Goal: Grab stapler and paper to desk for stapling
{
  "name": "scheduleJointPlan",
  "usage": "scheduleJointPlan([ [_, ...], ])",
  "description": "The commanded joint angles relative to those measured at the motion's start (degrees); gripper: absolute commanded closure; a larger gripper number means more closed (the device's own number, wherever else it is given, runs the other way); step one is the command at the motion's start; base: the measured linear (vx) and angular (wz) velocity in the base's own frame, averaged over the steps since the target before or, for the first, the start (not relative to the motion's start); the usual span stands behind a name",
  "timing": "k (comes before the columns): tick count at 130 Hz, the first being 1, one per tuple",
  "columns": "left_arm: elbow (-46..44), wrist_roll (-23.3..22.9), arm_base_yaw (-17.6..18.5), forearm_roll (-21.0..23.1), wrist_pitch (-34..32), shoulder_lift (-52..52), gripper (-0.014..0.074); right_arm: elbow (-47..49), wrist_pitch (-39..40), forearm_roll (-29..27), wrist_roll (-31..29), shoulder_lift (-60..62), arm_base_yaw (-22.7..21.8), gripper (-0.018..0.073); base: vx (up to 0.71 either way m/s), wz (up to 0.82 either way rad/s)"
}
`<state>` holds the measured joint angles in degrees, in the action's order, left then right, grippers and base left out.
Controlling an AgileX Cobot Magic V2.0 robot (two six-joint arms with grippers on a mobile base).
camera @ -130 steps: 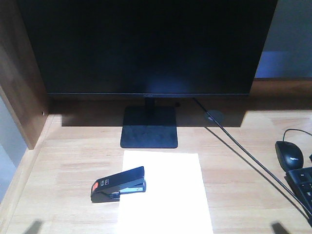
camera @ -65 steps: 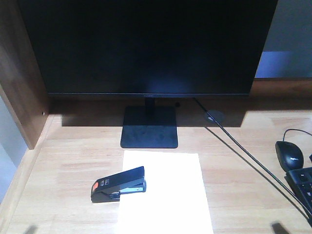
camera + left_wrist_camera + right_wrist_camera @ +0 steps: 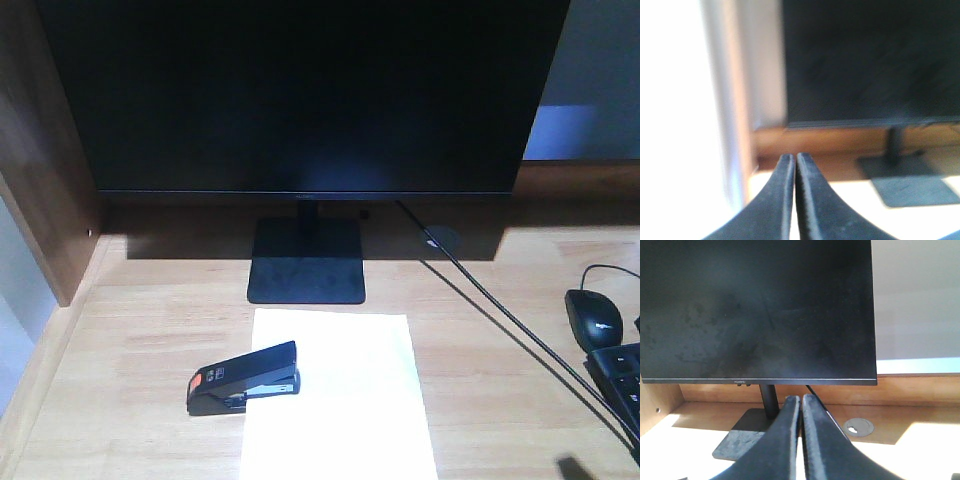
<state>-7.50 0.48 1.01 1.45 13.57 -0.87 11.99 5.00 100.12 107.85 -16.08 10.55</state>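
Desk [image 3: 140,340] bears paper [image 3: 340,400], stapler [image 3: 243,377], monitor stand [image 3: 306,262], mouse [image 3: 593,318], keyboard [image 3: 620,385].

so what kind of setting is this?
Looks like an office computer desk: a dark monitor on its stand, a mouse and keyboard corner, plus a stapler on paper.

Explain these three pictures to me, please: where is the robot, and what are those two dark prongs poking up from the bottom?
The robot has two arms, each ending in a claw. The front picture looks at the desk from the robot's body. There the stapler sits with its mouth over the left edge of the paper, in front of a dark monitor; a mouse and a keyboard corner lie at the right. The other two pictures come from cameras on the wrists. The prongs are the left claw and the right claw, both closed and holding nothing.
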Motion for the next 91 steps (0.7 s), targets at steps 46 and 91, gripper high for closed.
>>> scheduleJointPlan([
  [46,9.5,-0.5,-3.1,1.1,-10.7,2.5,0.0603,1.5,-1.4,3.0,-0.6,-0.3,0.0,0.0565,0.00,0.00],
  [91,9.5,-0.5,-3.1,1.1,-10.0,2.5,0.0603,1.5,-1.4,3.0,-0.6,-0.3,0.0,0.0565,0.00,0.00],
])
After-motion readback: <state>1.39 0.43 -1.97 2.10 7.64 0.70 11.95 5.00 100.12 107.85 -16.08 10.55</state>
